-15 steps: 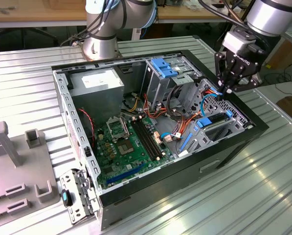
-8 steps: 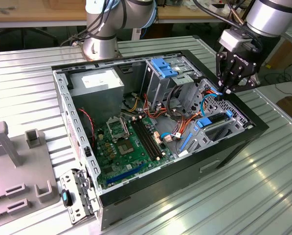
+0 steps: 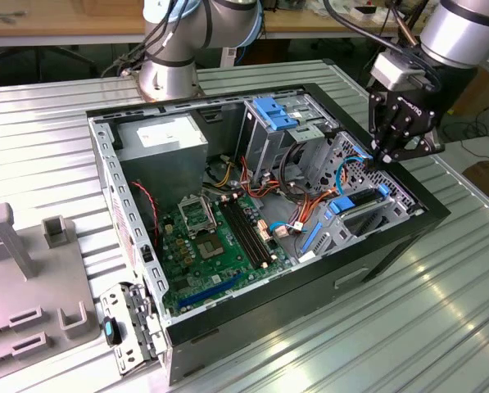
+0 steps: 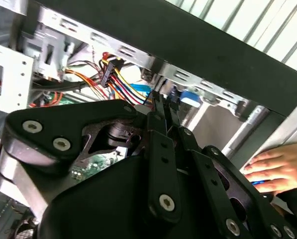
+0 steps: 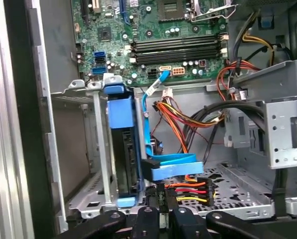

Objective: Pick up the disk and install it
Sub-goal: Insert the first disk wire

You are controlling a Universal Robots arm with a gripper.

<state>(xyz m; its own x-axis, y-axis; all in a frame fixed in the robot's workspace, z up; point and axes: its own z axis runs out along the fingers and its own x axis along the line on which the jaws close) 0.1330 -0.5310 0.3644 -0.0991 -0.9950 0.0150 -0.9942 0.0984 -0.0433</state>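
The disk point(image 5: 124, 154), a dark body in a bright blue carrier, sits slotted on edge in the metal cage point(image 5: 96, 149) at the case's right corner. In the exterior view the disk point(image 3: 360, 200) shows as a blue frame in the bay on that view's right. My gripper point(image 3: 383, 160) hangs just above that bay, its fingers closed on a cable. In the first wrist view the gripper point(image 5: 163, 195) points at the cable plugs beside the disk's end. In the second wrist view the gripper point(image 4: 164, 107) has its tips almost closed near the blue and coloured cables.
The open computer case point(image 3: 391, 237) holds a green motherboard point(image 3: 207, 246), a grey drive cage with a blue bracket point(image 3: 273, 110) and bundles of orange and red wires point(image 5: 188, 117). A person's hand point(image 4: 275, 167) rests by the case's outer wall. Grey fixtures point(image 3: 31, 270) stand at the exterior view's left.
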